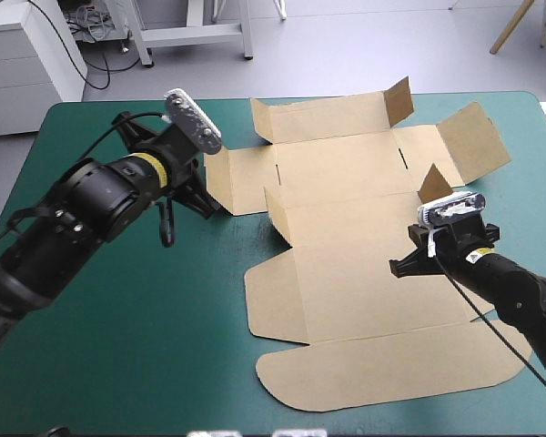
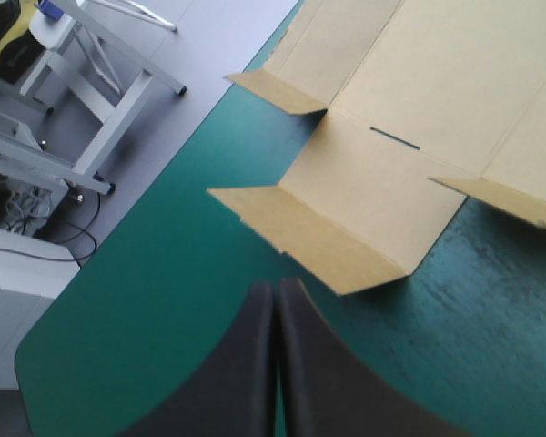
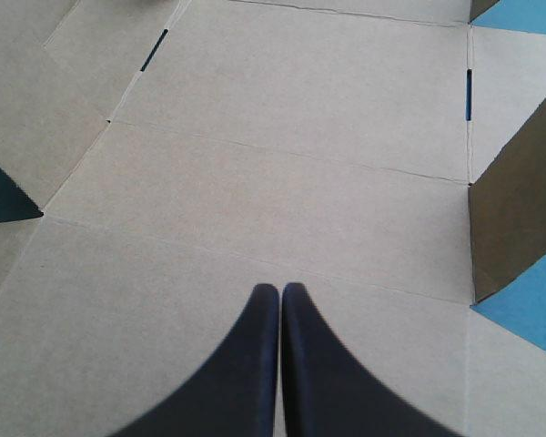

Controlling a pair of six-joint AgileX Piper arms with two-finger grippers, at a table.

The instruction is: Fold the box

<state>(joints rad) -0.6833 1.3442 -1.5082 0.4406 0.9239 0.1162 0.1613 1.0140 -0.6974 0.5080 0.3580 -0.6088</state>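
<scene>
on the middle and right of the teal-green cover (image 1: pixel 118 346) lies the box (image 1: pixel 346 264), a cut sheet of brown board spread open and mostly flat, its long rounded panel on the side nearest the robot. along the box's far edge a long panel lies flat with its end flaps raised, and a small corner flap (image 1: pixel 434 185) on the box's right side stands upright too. the left gripper (image 2: pixel 276 289) hangs just off the box's left end, over bare cover, its black fingers pressed together into one point and holding nothing. the left end flap (image 2: pixel 318 241), its outer strip turned up, lies just ahead of that gripper, apart from the tips. the right gripper (image 3: pixel 280 289) is over the box's right side, above the flat middle panels, its fingers likewise pressed together with no board between them; whether the tips touch the box cannot be told.
</scene>
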